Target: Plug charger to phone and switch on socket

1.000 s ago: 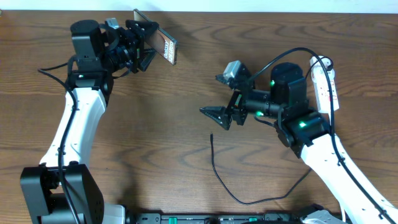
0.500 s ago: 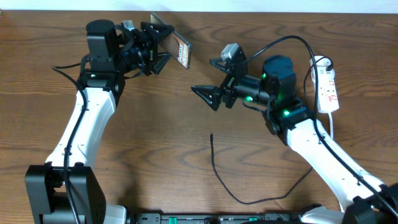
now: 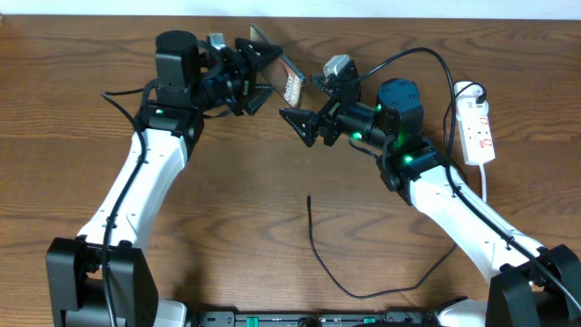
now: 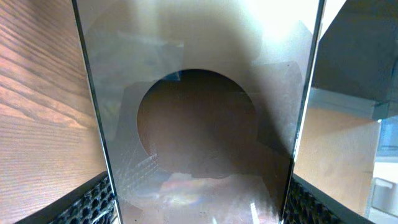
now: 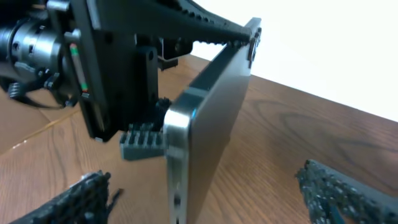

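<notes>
The left end effector [image 3: 261,68] pinches the phone [image 3: 289,84] on edge above the bench [image 3: 218,209] at upper centre, apparently offering its end to the spread right end effector [image 3: 300,100]. The charger [image 3: 313,241] lies unheld at lower centre, and the socket [image 3: 477,127] sits at far right.

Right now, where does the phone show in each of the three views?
Overhead: the phone is at top centre, tilted, between the two arms.
Left wrist: the phone fills the middle, face-on, with a dark round blob at its centre.
Right wrist: the phone stands in the centre, seen edge-on.
Shared landmark: the left gripper clamped on it; its black fingers show in all three views.
</notes>
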`<state>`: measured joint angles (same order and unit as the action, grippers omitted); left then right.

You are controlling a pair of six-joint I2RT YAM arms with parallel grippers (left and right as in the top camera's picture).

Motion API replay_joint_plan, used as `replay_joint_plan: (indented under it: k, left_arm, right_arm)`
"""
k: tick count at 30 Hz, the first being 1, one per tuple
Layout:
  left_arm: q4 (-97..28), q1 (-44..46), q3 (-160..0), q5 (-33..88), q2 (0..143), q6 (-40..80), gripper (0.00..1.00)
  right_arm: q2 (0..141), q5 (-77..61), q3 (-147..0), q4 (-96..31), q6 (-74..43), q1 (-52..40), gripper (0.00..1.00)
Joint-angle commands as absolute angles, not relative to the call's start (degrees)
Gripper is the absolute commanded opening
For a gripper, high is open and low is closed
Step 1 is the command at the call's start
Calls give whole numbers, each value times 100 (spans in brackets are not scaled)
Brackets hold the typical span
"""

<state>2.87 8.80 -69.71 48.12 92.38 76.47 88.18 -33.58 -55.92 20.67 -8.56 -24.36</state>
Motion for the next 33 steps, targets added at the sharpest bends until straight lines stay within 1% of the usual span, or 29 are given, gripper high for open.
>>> replay_joint_plan:
  k: [1,3,6,12,14,16,18,26,30,33]
  left_arm:
    - [357,1020,-6954,4989,9096,7570,7]
    - [357,1098,-6954,4987,9096,7570,7]
    - [360,1232,-6954,4987,9096,7570,7]
    - [357,1411,-6954,4987,9096,7572,7]
    - [360,1424,-6954,4982,9096,7572,7]
    - [360,1424,-6954,4893,9096,7572,7]
    - [360,1424,-6954,4781,9096,7575,7]
    - [377,1424,-6954,4639,9096,7664,7]
    - [421,1424,-6954,4639,9096,7686,7]
    - [447,1424,-6954,4637,9096,7708,7]
  right_arm:
    - [8829,-3133,-5690,2110,-849,-2475,86]
    - [8831,-3076,-5690,2126,-851,-2475,82]
    - [8831,-2985,-5690,2126,-851,-2475,80]
    - [8831,-2853,-5690,2128,-854,-2475,73]
    - [8831,-2840,-5690,2130,-854,-2475,68]
    - [8831,-2840,-5690,2130,-884,-2484,58]
    - [8831,-2840,-5690,2130,-945,-2486,54]
    - [8831,-2836,-5690,2222,-1138,-2486,54]
    - [8831,-2729,-5690,2252,-1490,-2486,50]
    - [8831,-2729,-5690,2250,-1658,-2486,50]
